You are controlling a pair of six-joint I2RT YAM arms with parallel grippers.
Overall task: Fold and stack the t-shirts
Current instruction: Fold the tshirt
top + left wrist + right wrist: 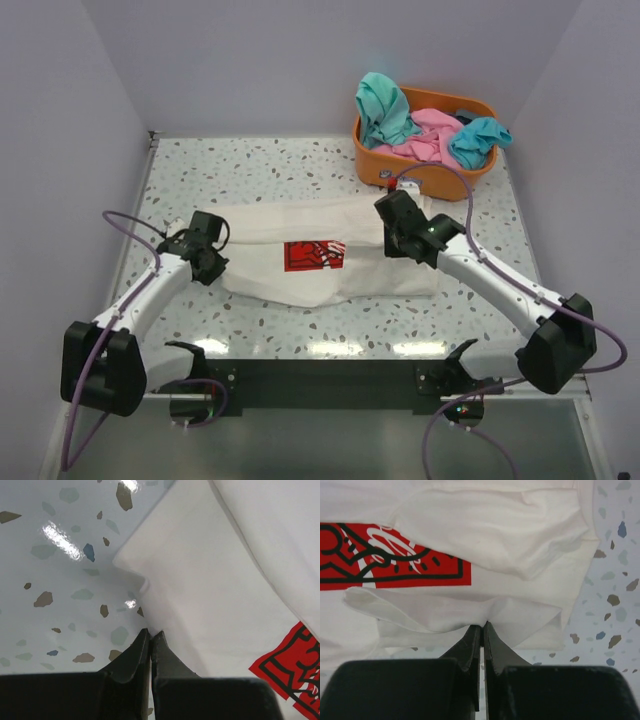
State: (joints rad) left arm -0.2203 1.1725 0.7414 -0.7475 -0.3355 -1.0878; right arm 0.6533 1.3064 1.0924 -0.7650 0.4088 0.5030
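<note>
Your cream t-shirt is partly lifted off the surface, and the left gripper and right gripper both have jaws pinched shut on its opposite ends. Guessing that's so both sides lift evenly for the fold.

Bright, even light from overhead falls on the speckled table. White glare strips mark its glossy surface behind both grippers, toward the arm bases. On your left wrist camera, hot reflections gleam on the tabletop ahead and to the left of the left gripper, whose dark fingers read slightly soft. On your right wrist camera, the cream-white t-shirt shows gentle fold shadows just ahead of the right gripper. The red print is sharp.
</note>
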